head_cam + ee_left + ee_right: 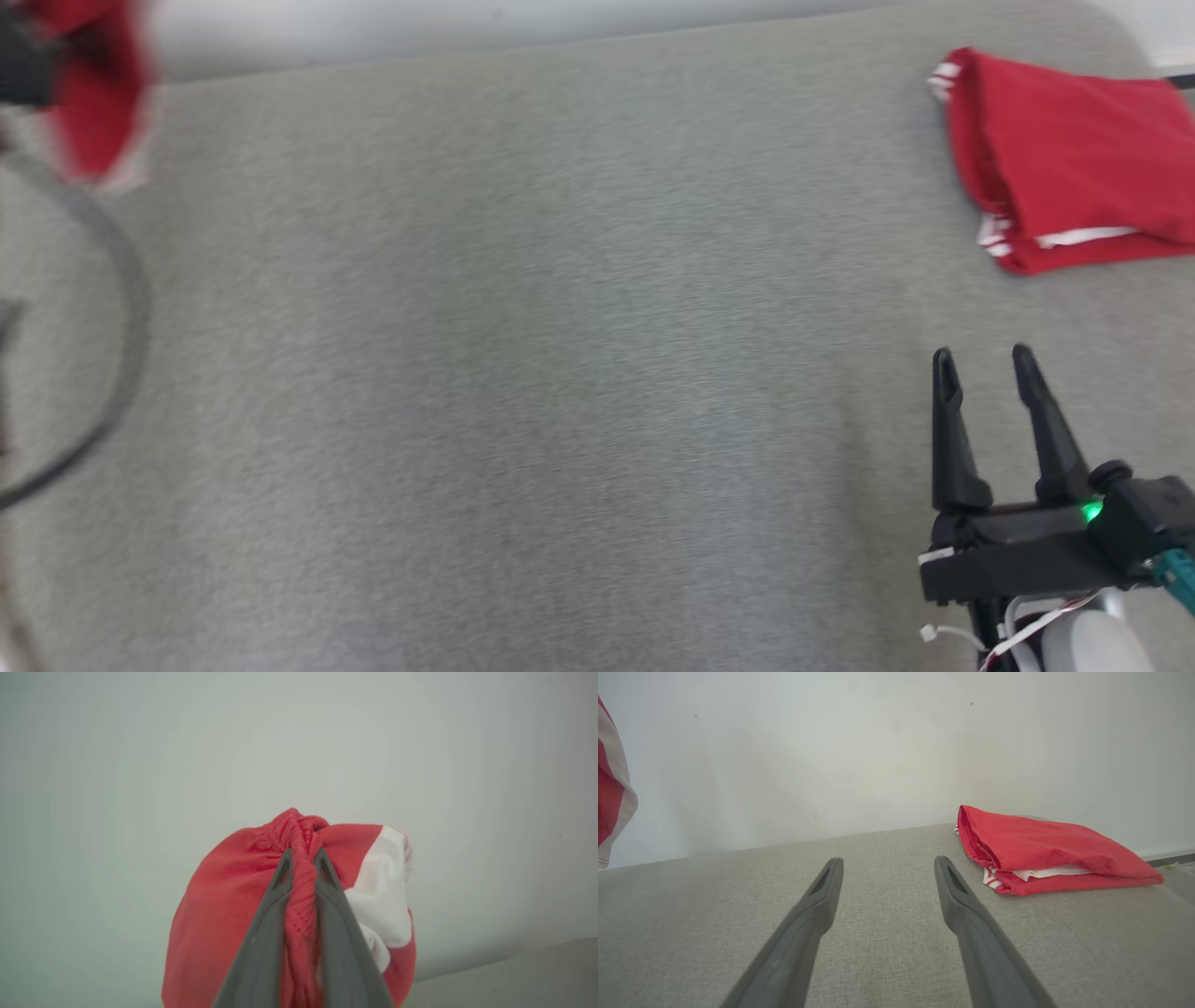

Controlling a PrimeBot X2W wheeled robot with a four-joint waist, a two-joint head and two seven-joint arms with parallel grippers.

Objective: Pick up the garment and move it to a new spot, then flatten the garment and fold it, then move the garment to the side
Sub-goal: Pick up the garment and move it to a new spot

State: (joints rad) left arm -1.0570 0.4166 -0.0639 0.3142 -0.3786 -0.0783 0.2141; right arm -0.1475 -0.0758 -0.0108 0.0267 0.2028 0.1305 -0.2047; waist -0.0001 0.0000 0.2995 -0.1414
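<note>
The left tool (302, 856) is clenching tight on the ribbed band of a red-and-white garment (224, 914), and the cloth is hanging bunched around and below its two dark fingers (261, 942), lifted off the grey fabric worktop (523, 373) against the pale wall (140, 765). From the head camera that garment is showing as a red blur out at about ten o'clock, at the far corner of the frame. A grey cable (126, 308), also blurred, is looping at nine o'clock. The right tool (985, 359) is sitting released at about four o'clock, its fingers spread wide, nothing between them, hovering low over the worktop. At two o'clock, well apart from both tools, a folded red garment (1064, 159) with white stripes at its edges is lying flat near the worktop's back edge
</note>
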